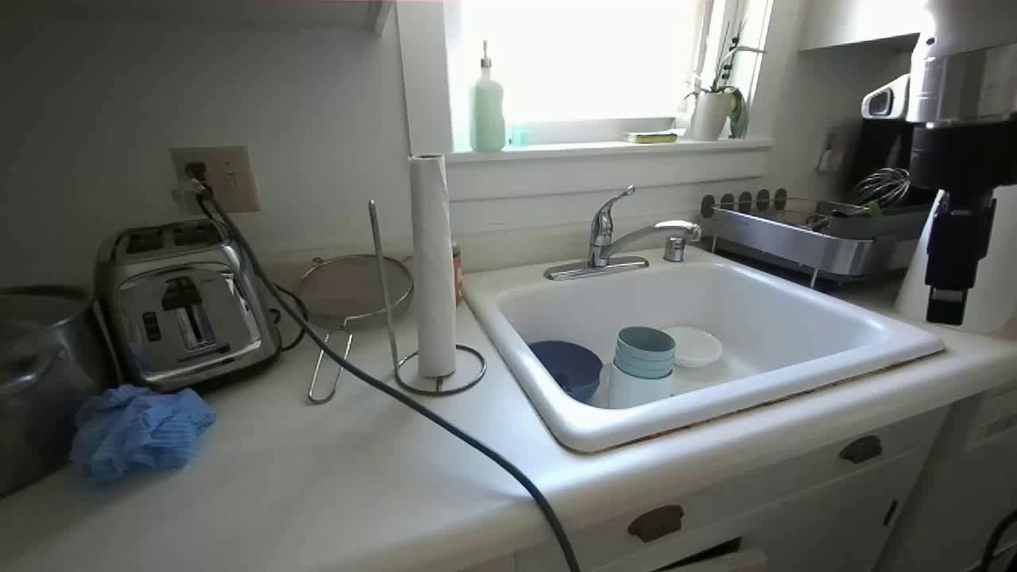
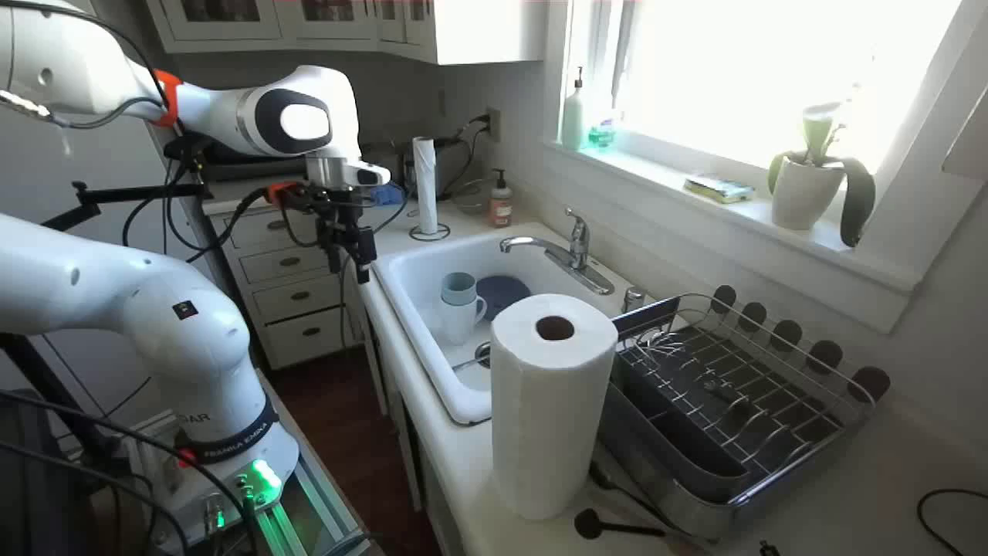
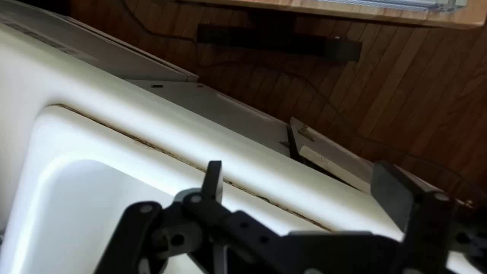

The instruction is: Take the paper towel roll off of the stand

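Roll [image 1: 433, 266]: still on, bolt upright on the stand [image 1: 387, 310], between the toaster [image 1: 187, 306] and the sink [image 1: 715, 396], showing in both exterior views.
Stand: flat on the counter [image 1: 318, 492], with a thin bare rod [image 1: 379, 254] rising just beside the roll, apart from the paper, topping out lower.
Gripper [image 3: 299, 169]: spread wide at the jaws, holding nothing, hanging over the counter's front edge beside the sink, well apart from the roll.
Arm [image 2: 216, 116]: white, reaching across in an exterior view, pointing the gripper downward.
Sink: loaded with a blue bowl [image 1: 564, 367], teal cups [image 1: 645, 361] stacked on a white mug [image 1: 639, 388], and a white dish [image 1: 694, 347].
Cord [image 1: 477, 446]: sweeping down from the outlet [image 1: 234, 179], past the toaster, crossing in front of the stand, then over the counter's edge.
Strainer [image 1: 342, 287]: tilted up behind the stand, with the handle toward the counter's front.
Cloth [image 1: 143, 429]: blue, crumpled, just in front of the toaster, beside the pot [image 1: 48, 373].
Bottle [image 2: 500, 208]: near the roll, at the sink's back corner.
Fat roll [image 2: 548, 421]: well apart from the roll, upright on the counter, just beside the dish rack [image 1: 794, 240].
Plant [image 2: 809, 185]: potted, up on the sill [image 2: 656, 168].
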Motion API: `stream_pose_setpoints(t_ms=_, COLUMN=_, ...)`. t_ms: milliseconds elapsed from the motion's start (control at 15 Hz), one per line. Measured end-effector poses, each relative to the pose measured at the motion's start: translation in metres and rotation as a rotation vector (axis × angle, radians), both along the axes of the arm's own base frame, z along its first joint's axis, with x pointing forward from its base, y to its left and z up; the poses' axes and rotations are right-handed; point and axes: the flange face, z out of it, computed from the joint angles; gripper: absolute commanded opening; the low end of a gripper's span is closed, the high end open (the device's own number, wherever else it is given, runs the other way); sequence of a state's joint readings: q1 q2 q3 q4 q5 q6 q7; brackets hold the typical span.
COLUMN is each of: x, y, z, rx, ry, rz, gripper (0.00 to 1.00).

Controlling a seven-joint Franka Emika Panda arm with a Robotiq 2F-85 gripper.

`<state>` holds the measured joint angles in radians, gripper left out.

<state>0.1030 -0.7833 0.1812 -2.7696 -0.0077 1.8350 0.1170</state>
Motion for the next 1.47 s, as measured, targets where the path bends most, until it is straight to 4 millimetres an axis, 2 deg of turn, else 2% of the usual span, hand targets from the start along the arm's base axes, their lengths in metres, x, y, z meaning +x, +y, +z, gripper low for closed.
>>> stream_pose_setpoints(t_ms=933, x=0.002, y=0.001, z=0.001, rx=0.001, ry=-0.005, rz=0.001, gripper=1.0)
stream_pose_setpoints(t_ms=1133, x=0.026, y=0.012, z=0.018, rx=0.041, ry=-0.076, rz=-0.017, gripper=1.0)
stream_pose_setpoints(t_ms=1467, x=0.098, y=0.057, z=0.052, rx=0.113, ry=-0.13, rz=-0.111, gripper=1.0)
